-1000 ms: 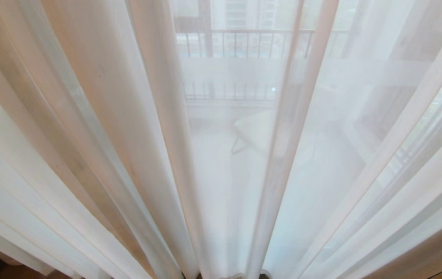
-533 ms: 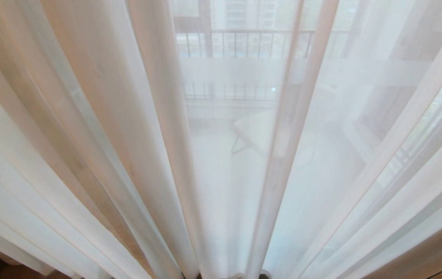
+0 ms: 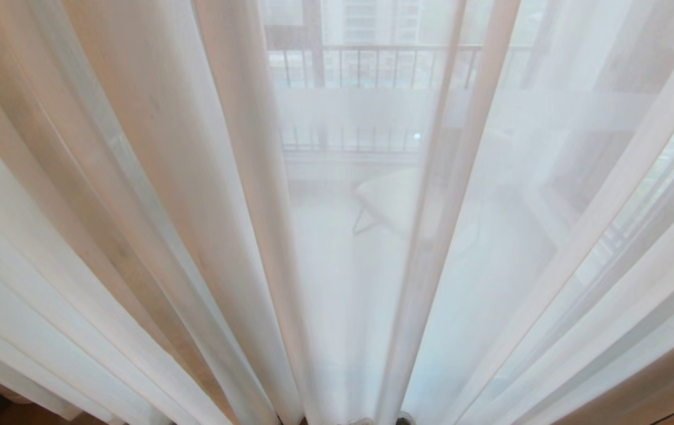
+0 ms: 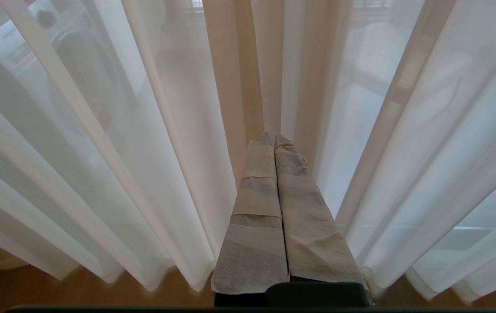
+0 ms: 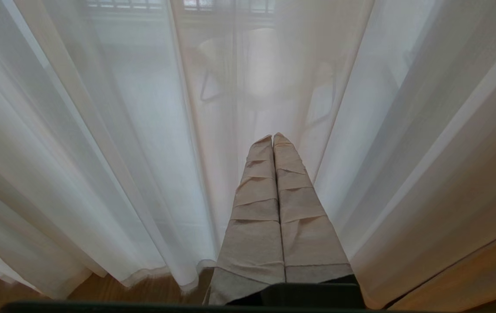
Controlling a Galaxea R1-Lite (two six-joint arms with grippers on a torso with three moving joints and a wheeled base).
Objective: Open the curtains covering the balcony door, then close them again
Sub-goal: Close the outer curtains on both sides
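The curtains (image 3: 207, 195) hang drawn across the whole head view — sheer white pleats, with a black railing (image 3: 372, 65) faint at 12 o'clock behind them. The left tool (image 4: 274, 140) and the right tool (image 5: 273, 139) — both clenched, grasping nothing — point at the folds above the wooden floor (image 4: 56, 291).

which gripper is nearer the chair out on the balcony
Right. The right gripper, shut, points at the sheer curtains with the chair showing through straight ahead. The left gripper, also shut, faces folds off to the side; no chair is visible in its view.
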